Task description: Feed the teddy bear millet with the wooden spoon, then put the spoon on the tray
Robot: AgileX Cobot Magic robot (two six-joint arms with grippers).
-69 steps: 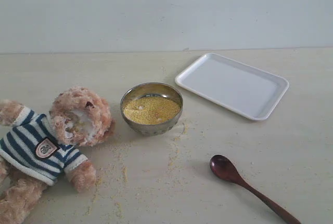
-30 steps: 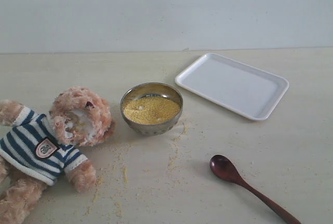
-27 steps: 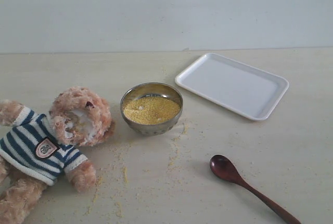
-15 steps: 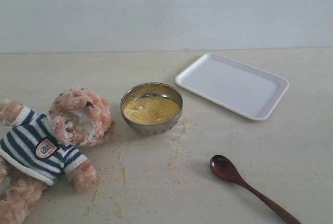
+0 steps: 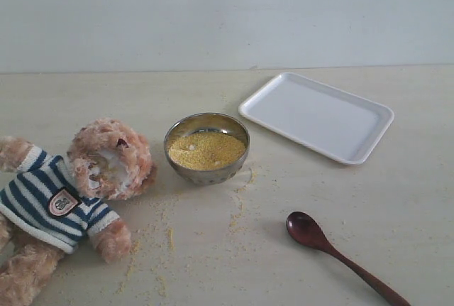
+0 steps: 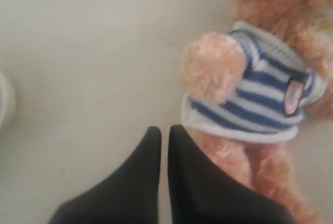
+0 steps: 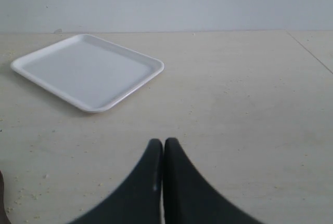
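The teddy bear (image 5: 64,199) lies on its back at the table's left, in its navy-and-white striped sweater. Beside its head stands a steel bowl (image 5: 206,148) heaped with yellow millet (image 5: 206,150). The dark wooden spoon (image 5: 340,256) lies on the table at the front right, bowl end toward the middle. The white tray (image 5: 316,116) sits at the back right with nothing on it. Neither gripper shows in the exterior view. My left gripper (image 6: 164,130) is shut and holds nothing, hovering next to the teddy bear (image 6: 260,94). My right gripper (image 7: 163,143) is shut and holds nothing, short of the tray (image 7: 88,70).
Loose millet grains (image 5: 237,210) are scattered over the table in front of the bowl and toward the bear. A pale wall closes off the back of the table. A rounded whitish thing (image 6: 5,102) peeks in at the edge of the left wrist view.
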